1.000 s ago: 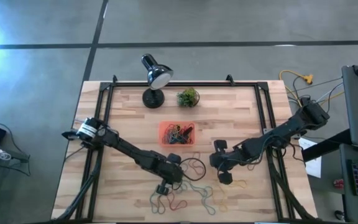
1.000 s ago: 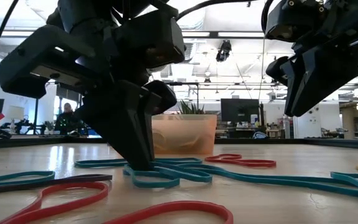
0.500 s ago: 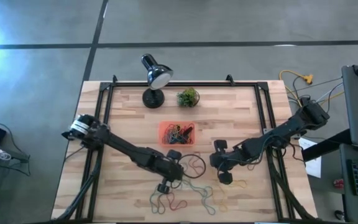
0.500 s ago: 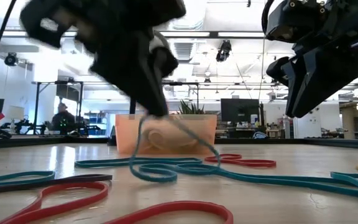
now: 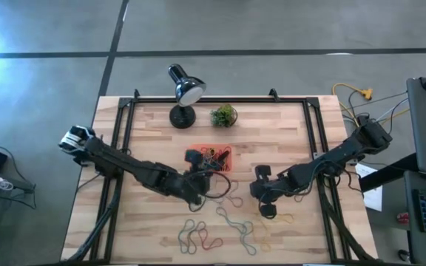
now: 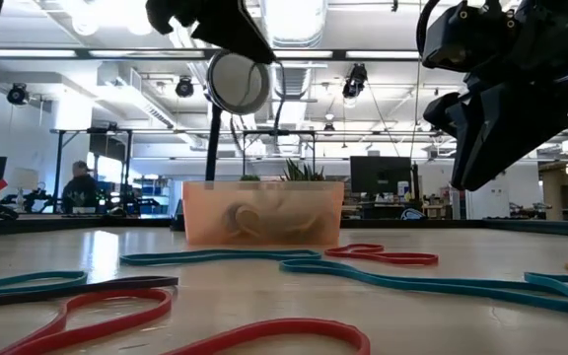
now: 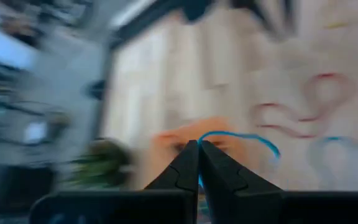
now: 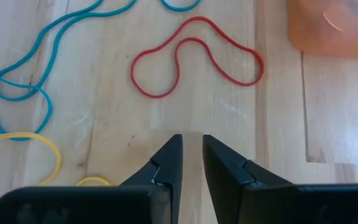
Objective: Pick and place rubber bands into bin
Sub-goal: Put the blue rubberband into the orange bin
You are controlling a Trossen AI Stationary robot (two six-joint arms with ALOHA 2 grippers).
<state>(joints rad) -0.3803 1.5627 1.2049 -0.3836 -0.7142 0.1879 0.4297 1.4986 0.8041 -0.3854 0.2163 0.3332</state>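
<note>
My left gripper (image 7: 197,144) is shut on a teal rubber band (image 7: 253,138) and hangs high over the near edge of the orange bin (image 5: 211,159). In the low view it (image 6: 227,25) shows at the top, above the bin (image 6: 264,212). Several bands lie in the bin. More rubber bands (image 5: 220,229), teal (image 6: 383,281), red (image 8: 197,56) and yellow (image 8: 30,143), lie flat on the table nearer the front. My right gripper (image 8: 191,142) hovers to the bin's right (image 5: 266,203), its fingers a little apart with nothing between them. My left gripper pinches the teal band between its two fingertips, on one short stretch of the loop (image 7: 199,138). The fingers slant down toward the table's right side. The rest of the band arcs out beyond the fingertips, lifted clear of the table.
A black desk lamp (image 5: 183,92) and a small potted plant (image 5: 224,115) stand behind the bin at the far edge. Black frame rails (image 5: 124,133) run along the table's left and right sides. Bare wood lies between the bin and the loose bands.
My left gripper has risen from the loose bands and gone toward the bin, tipping from steeply down to a shallower slant. The teal band first stretched up with its lower end on the table and now hangs clear.
</note>
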